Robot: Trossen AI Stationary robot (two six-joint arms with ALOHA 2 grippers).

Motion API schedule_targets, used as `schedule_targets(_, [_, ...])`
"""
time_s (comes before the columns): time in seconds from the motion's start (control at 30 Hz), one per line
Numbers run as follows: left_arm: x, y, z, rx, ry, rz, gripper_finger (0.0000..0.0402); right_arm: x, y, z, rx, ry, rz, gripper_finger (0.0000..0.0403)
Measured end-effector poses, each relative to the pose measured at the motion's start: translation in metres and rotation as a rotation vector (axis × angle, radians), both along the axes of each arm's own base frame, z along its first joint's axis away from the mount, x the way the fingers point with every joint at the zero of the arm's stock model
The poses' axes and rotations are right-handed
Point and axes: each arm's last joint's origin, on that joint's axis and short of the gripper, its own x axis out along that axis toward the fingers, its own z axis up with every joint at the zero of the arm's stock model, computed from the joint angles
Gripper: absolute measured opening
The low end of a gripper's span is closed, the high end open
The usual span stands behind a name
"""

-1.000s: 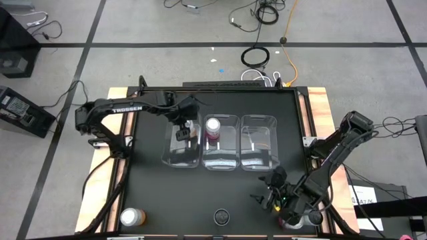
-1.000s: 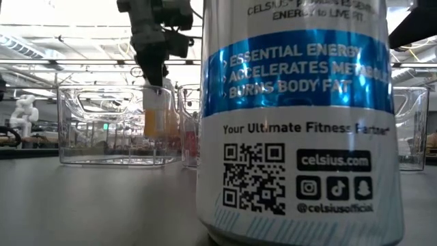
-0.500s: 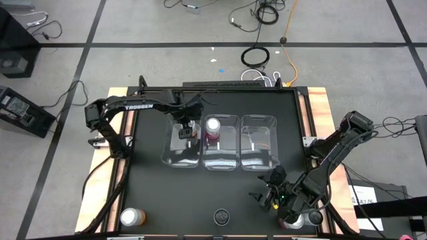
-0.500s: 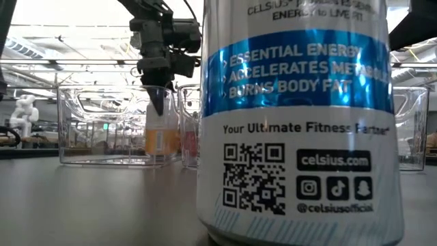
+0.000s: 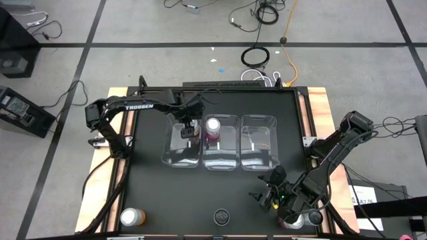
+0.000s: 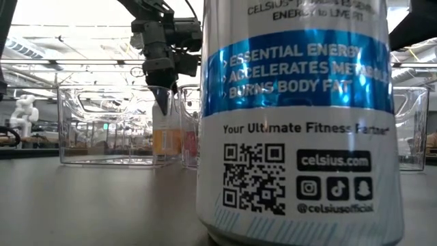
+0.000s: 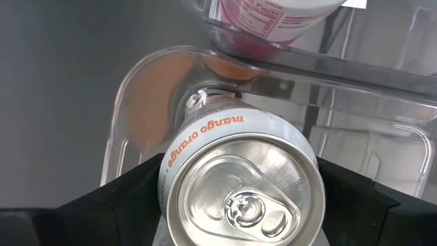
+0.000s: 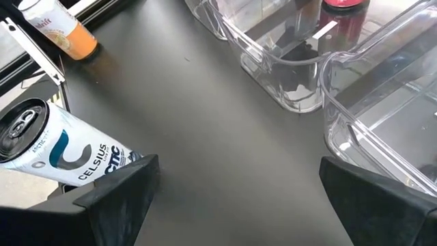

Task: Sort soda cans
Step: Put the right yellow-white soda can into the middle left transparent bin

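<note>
Soda cans are what we are sorting, and right now our left gripper (image 5: 189, 131) hangs over the left-hand clear bin (image 5: 175, 155), its fingers set either side of a mango orange can (image 7: 240, 179). From the left wrist view the can sits squarely between the dark fingers, silver top facing us. The low view shows the orange can (image 6: 166, 131) standing low inside the bin with the gripper (image 6: 162, 97) just above it. Whether the fingers are pressing the can or have let it go, we cannot tell; they stand wide either way.

Just beyond that gripper, in the middle bin (image 5: 221, 160), a pink can (image 5: 213, 127) is standing. The third bin (image 5: 259, 160), on the far side of the pink can from our left gripper, looks empty.

Our right gripper (image 5: 269, 194) waits near the table's front edge, fingers spread wide and holding nothing. A white and blue can (image 8: 48, 146) stands just beside it, and a red-topped can (image 5: 292, 222) shows under that arm. Farther off across the front edge we see a second orange can (image 5: 131, 216).

So we judge two cans are in bins, or nearly so, with three left on the table.
</note>
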Motion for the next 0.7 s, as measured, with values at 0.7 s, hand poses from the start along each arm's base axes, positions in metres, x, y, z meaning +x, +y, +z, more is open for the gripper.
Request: schedule_targets(0.7, [0.0,0.0003,0.0001,0.003,0.001,0.022,0.0354,-0.0001,0.0001,0.0,0.018,-0.005,-0.015,0.0398])
